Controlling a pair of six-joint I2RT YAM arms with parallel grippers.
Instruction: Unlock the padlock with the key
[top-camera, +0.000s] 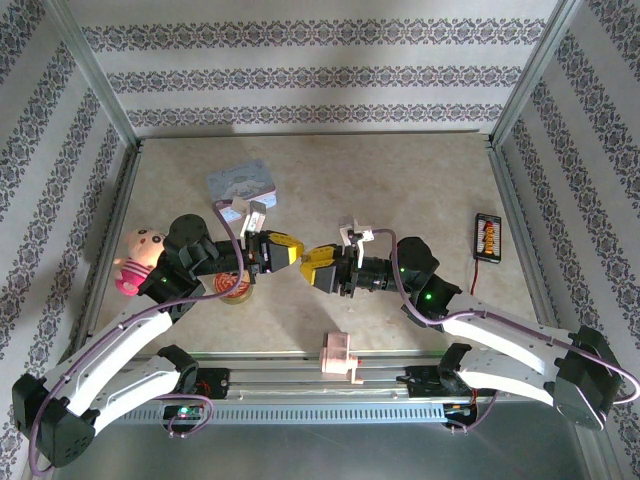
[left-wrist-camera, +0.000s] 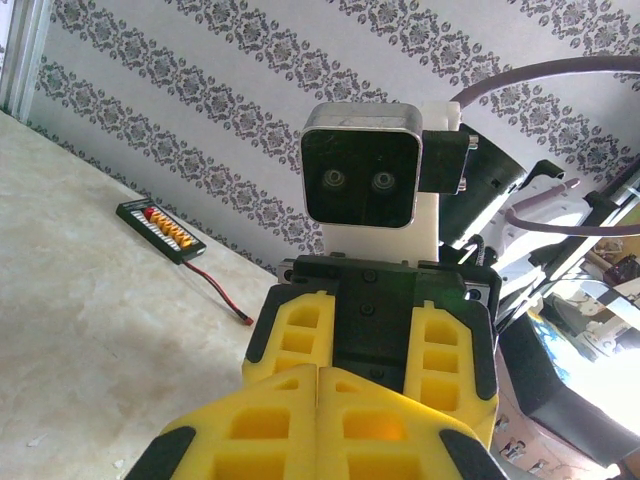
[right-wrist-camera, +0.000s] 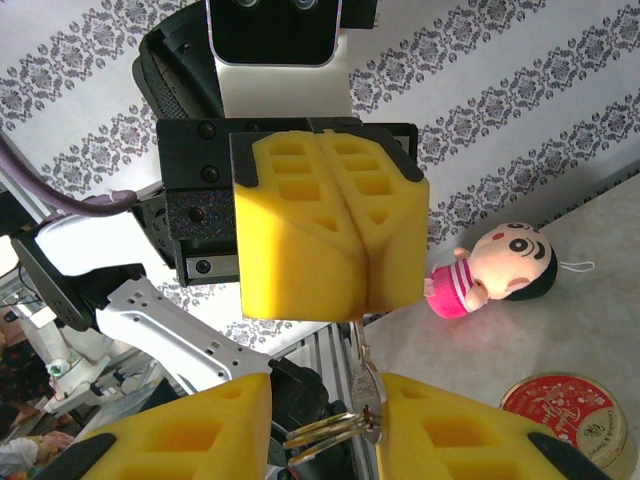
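Observation:
My two grippers meet tip to tip above the middle of the table. The left gripper (top-camera: 298, 251) is shut, its yellow fingers (left-wrist-camera: 280, 420) pressed together along one seam. In the right wrist view the key (right-wrist-camera: 366, 395) hangs below the left gripper (right-wrist-camera: 352, 300), with its blade running up into the seam. Two more keys (right-wrist-camera: 320, 436) dangle from its ring. The padlock is hidden. My right gripper (right-wrist-camera: 322, 400) stands open around the key's head. Its right finger (right-wrist-camera: 450, 430) touches the head and a gap remains on the other side.
A pink doll (top-camera: 138, 258) and a round red tin (top-camera: 237, 290) lie under the left arm. A pale blue tin (top-camera: 242, 182) sits behind the grippers. A pink block (top-camera: 338, 355) rests on the front rail. A black board with a red lead (top-camera: 487, 238) lies at the right.

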